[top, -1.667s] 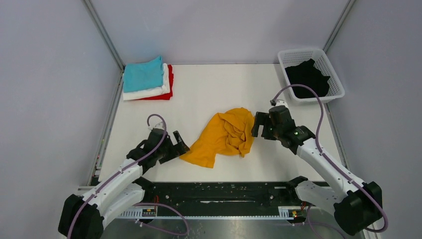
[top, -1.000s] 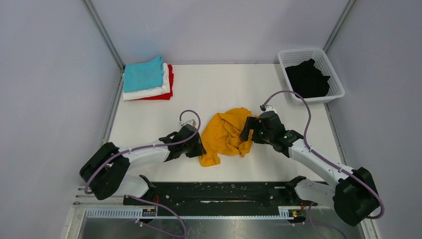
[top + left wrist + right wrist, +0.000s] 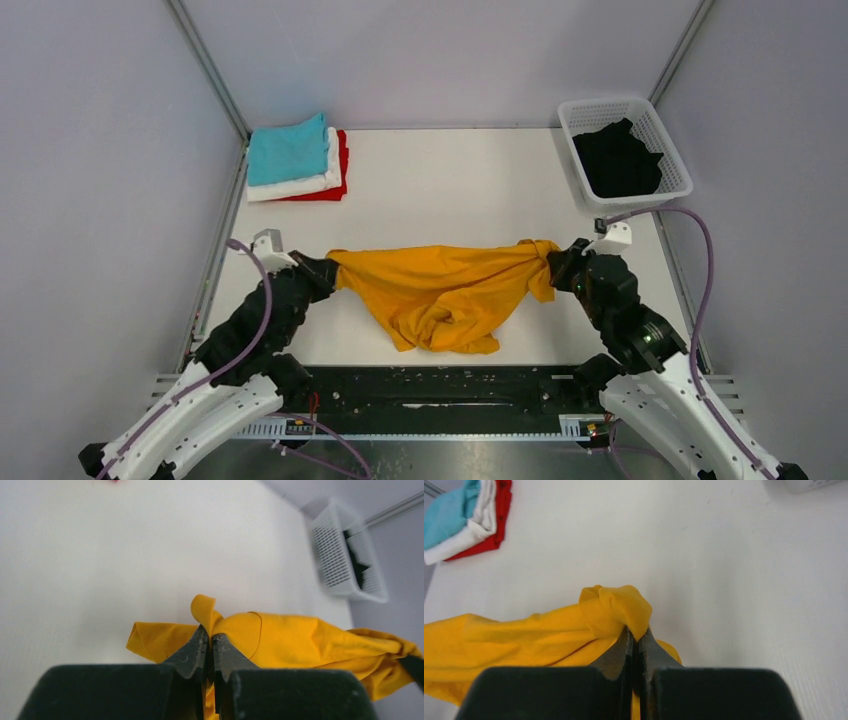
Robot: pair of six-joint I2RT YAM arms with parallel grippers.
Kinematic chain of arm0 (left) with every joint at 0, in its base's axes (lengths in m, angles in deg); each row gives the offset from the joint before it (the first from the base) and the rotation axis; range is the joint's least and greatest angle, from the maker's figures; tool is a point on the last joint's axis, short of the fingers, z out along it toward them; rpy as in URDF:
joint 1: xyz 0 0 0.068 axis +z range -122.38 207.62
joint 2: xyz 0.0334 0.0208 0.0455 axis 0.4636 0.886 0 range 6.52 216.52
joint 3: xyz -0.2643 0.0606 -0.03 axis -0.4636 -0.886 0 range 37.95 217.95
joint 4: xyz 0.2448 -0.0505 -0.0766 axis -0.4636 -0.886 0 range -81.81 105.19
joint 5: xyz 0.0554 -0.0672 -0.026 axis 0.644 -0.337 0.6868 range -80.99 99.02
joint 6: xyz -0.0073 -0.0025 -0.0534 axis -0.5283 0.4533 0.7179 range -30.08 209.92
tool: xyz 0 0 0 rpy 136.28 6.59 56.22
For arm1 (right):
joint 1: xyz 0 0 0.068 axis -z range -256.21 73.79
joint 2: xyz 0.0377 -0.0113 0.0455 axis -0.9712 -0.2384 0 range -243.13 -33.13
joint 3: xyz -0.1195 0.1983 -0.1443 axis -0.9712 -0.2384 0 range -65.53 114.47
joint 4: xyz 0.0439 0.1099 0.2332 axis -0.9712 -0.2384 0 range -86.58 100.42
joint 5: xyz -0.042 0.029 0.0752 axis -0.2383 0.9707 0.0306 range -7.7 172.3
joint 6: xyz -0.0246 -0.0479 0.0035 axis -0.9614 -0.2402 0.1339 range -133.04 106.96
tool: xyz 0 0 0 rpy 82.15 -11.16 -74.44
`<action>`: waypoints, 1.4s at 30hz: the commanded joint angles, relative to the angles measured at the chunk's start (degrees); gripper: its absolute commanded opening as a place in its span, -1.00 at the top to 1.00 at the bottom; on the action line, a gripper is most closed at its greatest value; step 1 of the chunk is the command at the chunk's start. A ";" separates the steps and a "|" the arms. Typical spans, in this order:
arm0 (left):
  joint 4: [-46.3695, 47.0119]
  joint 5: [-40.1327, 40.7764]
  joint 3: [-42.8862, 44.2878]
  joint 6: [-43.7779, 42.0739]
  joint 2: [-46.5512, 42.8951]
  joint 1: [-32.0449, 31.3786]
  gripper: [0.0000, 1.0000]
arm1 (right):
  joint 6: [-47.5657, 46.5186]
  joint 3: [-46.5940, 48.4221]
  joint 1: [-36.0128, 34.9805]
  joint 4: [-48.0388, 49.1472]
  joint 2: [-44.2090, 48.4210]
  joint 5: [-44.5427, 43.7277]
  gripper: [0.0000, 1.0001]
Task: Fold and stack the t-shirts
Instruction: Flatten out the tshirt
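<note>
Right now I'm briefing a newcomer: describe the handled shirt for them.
On the table, look at the near half. The mustard-orange t-shirt is stretched between the left gripper and right gripper, unlike the folded stack or the black shirt in the basket.

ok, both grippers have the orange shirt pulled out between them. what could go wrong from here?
1. The left gripper and right gripper each pinch only a small bunch at one end of the shirt; more tension could slip one out.
2. Its middle sags crumpled, so laying it down now may trap folds.
</note>
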 commanded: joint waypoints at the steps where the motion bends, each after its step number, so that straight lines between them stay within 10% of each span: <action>1: 0.53 2.71 4.66 -4.09 -6.37 0.20 1.00 | -3.14 2.17 -0.24 0.34 5.41 1.86 1.00; 12: 10.44 4.99 15.54 -13.61 -6.24 0.19 1.00 | -8.56 17.44 -0.25 1.10 4.11 4.10 1.00; 31: 10.38 -18.51 48.07 -25.41 1.85 0.13 1.00 | -15.78 55.63 -0.24 -8.98 -0.90 28.66 1.00; 37: 9.65 -16.79 51.49 -27.11 8.06 0.15 1.00 | -19.92 57.85 -0.25 -9.58 -3.81 16.67 1.00; 42: 10.29 0.63 48.49 -30.01 16.44 0.19 1.00 | -24.51 50.32 -0.19 -7.39 -8.23 -1.34 1.00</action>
